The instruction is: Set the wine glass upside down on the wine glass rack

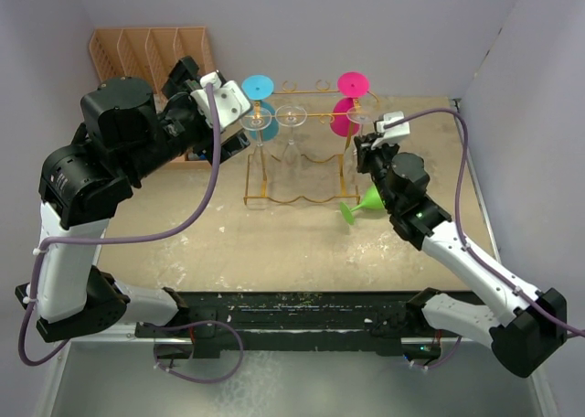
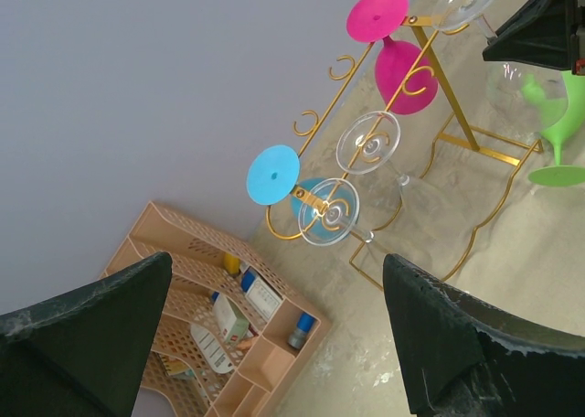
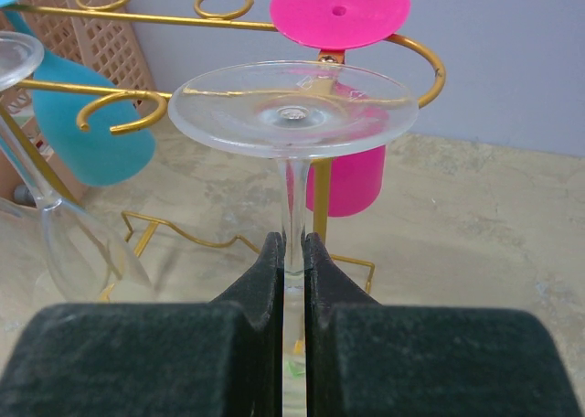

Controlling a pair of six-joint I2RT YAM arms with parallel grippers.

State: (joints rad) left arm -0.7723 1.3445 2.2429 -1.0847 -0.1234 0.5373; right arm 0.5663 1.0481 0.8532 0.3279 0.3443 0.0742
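The golden wire rack point(image 1: 298, 157) stands mid-table. Blue, pink and two clear glasses hang on it upside down. My right gripper point(image 3: 292, 245) is shut on the stem of a clear wine glass point(image 3: 292, 108), held foot up just in front of the rack's right end, near the hanging pink glass point(image 3: 352, 175). In the top view the held glass point(image 1: 359, 116) sits beside the right upright, with my right gripper point(image 1: 365, 143) below it. My left gripper point(image 2: 274, 344) is open and empty, raised near the rack's left end point(image 1: 236, 112).
A green glass point(image 1: 362, 203) lies on its side on the table right of the rack base, close under my right wrist. The peach slotted organizer point(image 1: 146, 51), holding small bottles and boxes, sits at the back left against the wall. Walls close in left, back and right.
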